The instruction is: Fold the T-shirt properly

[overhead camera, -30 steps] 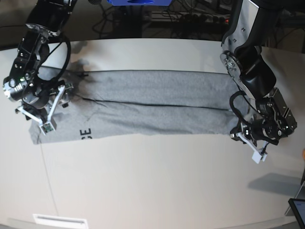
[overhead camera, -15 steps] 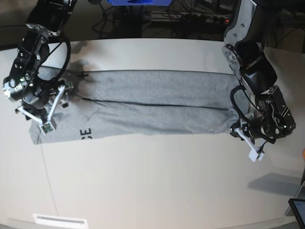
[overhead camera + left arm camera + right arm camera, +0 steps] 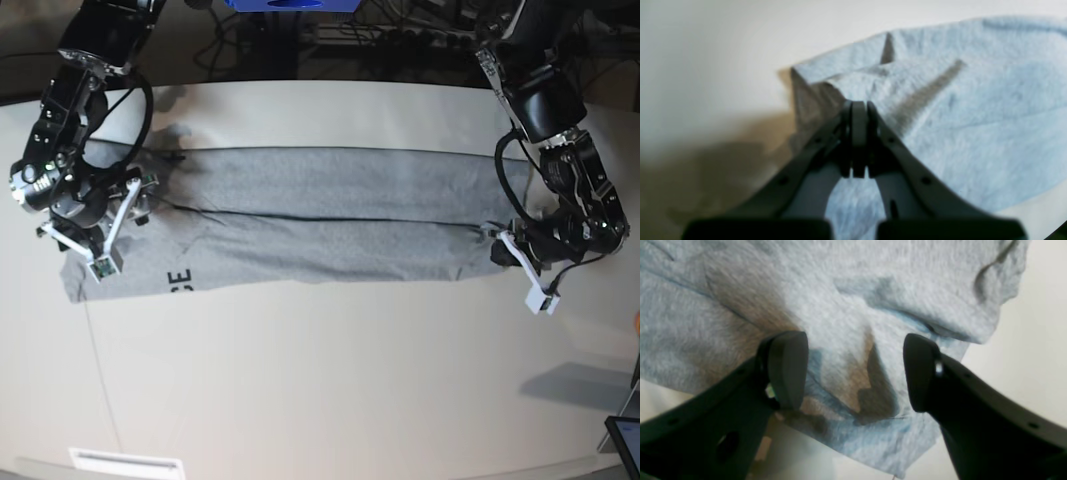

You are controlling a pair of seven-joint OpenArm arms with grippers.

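Here, one T-shirt (image 3: 320, 225), two tools — left tool (image 3: 858, 110) pinching it, right tool (image 3: 853, 370) spread.

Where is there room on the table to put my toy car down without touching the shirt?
The table is bare in front of the T-shirt, a wide patch along the near edge. A thinner bare strip lies behind it. Both ends are crowded: the left gripper and right gripper sit there.

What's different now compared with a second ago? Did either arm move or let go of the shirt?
The left pincer, shut at the end of the heather-grey cotton T-shirt, swung round: its arm rose toward the table's far side while its tip stayed at the cloth edge. The right pincer stayed open over the other end. The shirt kept its long folded shape.
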